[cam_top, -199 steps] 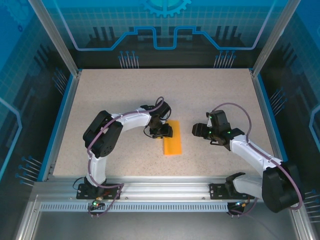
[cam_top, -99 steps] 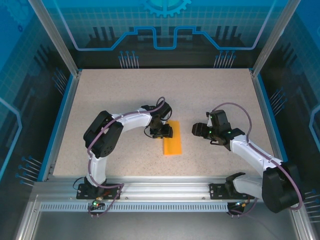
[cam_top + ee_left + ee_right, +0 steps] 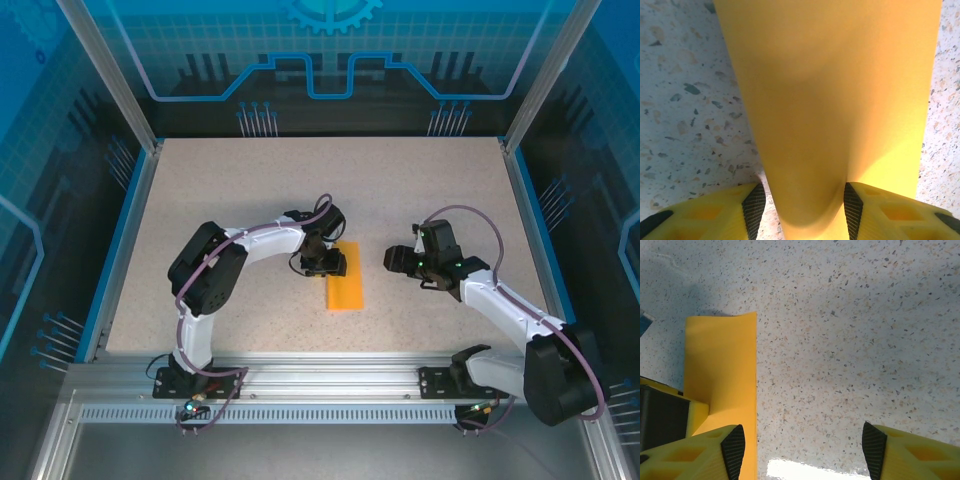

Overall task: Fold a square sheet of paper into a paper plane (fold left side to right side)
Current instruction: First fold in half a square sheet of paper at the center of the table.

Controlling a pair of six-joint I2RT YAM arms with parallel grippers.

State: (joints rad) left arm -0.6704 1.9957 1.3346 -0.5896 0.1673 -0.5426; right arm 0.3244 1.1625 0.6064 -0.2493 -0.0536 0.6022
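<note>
One speckled table carried the folded orange paper sheet near its middle. The left pincer was at the sheet's far end, part open around a raised fold. The right pincer stood wide and empty near its right edge.

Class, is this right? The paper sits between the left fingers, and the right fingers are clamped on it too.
No: the right wrist view shows the right fingers open over bare table, paper beside them. The left fingers do have it between them.
</note>
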